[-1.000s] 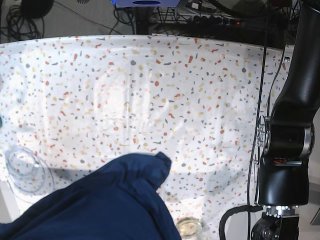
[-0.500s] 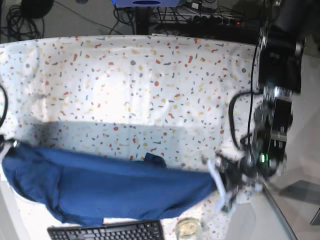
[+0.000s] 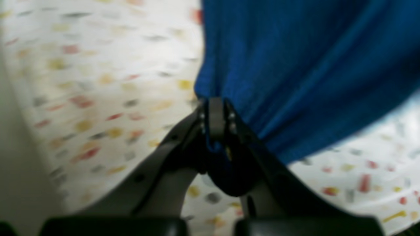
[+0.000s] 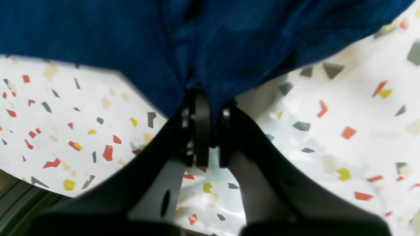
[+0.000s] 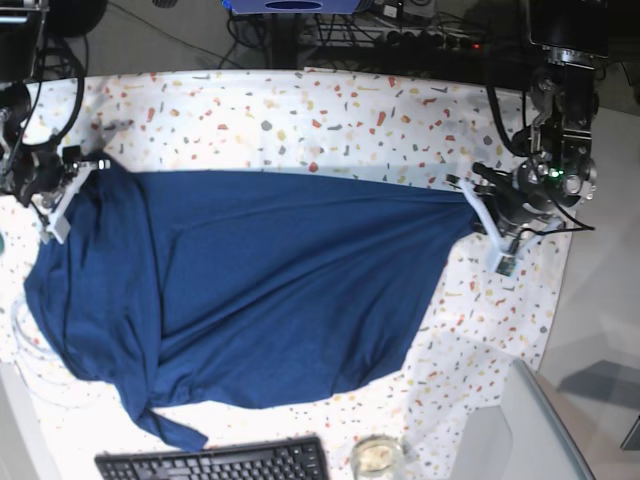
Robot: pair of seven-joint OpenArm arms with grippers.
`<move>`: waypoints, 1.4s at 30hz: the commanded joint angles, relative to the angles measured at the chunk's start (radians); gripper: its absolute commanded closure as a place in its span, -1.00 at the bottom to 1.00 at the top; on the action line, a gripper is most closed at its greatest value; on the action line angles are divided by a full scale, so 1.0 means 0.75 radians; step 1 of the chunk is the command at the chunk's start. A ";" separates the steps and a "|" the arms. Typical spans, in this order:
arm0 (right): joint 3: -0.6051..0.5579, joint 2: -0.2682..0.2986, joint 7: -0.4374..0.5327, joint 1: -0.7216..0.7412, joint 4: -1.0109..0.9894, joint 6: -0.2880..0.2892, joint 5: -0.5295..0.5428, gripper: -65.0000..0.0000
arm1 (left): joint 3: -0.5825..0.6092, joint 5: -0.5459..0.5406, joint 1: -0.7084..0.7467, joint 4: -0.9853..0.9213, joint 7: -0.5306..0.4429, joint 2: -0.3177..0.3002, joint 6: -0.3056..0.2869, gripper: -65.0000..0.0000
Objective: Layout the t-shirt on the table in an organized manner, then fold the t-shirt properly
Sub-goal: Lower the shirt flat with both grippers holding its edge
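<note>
The t-shirt (image 5: 270, 290), soft, light and limp, drapes across the worktop (image 5: 300, 120), each far corner pinched by a closed end effector, left (image 3: 216, 111) and right (image 4: 201, 108), probably hem corners, sensible holds.

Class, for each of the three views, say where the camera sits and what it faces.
Base: high above, facing down on the table, t-shirt, keyboard and both arms.
Left wrist: behind the left hand, facing its pinched t-shirt edge.
Right wrist: behind the right hand, likewise.
Shared: all three show t-shirt and table.
</note>
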 commanded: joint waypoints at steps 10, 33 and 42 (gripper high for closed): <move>0.011 0.024 -0.032 -0.026 0.012 0.000 -0.006 0.99 | -0.032 -0.001 0.128 0.158 -0.010 -0.063 0.007 1.00; 0.392 -0.078 0.179 -0.085 0.245 -0.244 -0.006 0.21 | -0.042 -0.007 0.208 0.162 -0.010 -0.044 0.007 1.00; 0.326 -0.078 0.275 -0.077 0.114 -0.244 -0.006 0.92 | -0.044 -0.003 0.245 0.162 -0.016 -0.048 0.007 1.00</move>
